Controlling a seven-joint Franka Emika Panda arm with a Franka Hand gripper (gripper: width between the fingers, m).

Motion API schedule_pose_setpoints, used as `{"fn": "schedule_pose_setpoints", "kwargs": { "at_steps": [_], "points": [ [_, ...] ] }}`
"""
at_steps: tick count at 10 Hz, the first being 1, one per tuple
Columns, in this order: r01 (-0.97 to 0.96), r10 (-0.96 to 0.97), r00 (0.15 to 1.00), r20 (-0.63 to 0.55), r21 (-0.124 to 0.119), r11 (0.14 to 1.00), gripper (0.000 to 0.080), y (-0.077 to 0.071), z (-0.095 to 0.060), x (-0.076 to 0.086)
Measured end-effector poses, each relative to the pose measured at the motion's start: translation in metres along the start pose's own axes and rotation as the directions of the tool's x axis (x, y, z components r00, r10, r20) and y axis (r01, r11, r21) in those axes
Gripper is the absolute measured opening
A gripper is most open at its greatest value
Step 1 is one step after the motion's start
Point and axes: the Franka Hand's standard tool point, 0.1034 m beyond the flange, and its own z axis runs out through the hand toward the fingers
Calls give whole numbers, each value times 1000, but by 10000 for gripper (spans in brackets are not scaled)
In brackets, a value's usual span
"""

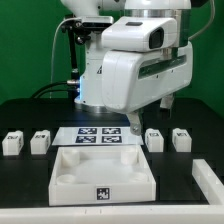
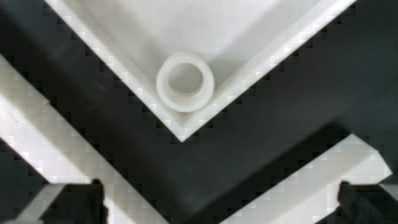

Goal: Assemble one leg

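Observation:
Four small white legs with tags stand in a row on the black table: two at the exterior view's left (image 1: pixel 12 143) (image 1: pixel 41 141) and two at its right (image 1: pixel 154 139) (image 1: pixel 181 139). The large white panel (image 1: pixel 102 175) lies in front. My gripper (image 1: pixel 150 115) hangs above the table near the panel's front right corner, with both fingers in view. In the wrist view the gripper (image 2: pixel 214 205) is open and empty, its dark fingertips (image 2: pixel 63 205) wide apart. One corner of the panel with its round hole (image 2: pixel 185 82) lies below it. No leg shows in the wrist view.
The marker board (image 1: pixel 97 134) lies flat behind the panel, between the two pairs of legs. Another white part (image 1: pixel 207 180) sits at the exterior view's right front edge. The arm's bulky body (image 1: pixel 140 65) fills the upper middle.

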Motion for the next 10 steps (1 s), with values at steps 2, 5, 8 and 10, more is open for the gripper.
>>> {"fn": "schedule_pose_setpoints", "kwargs": {
  "at_steps": [2, 5, 8, 10],
  "points": [
    [0, 0, 1000, 0, 0, 1000, 650, 0, 0, 0],
    [0, 0, 1000, 0, 0, 1000, 650, 0, 0, 0],
    [0, 0, 1000, 0, 0, 1000, 650, 0, 0, 0],
    [0, 0, 1000, 0, 0, 1000, 650, 0, 0, 0]
  ]
}}
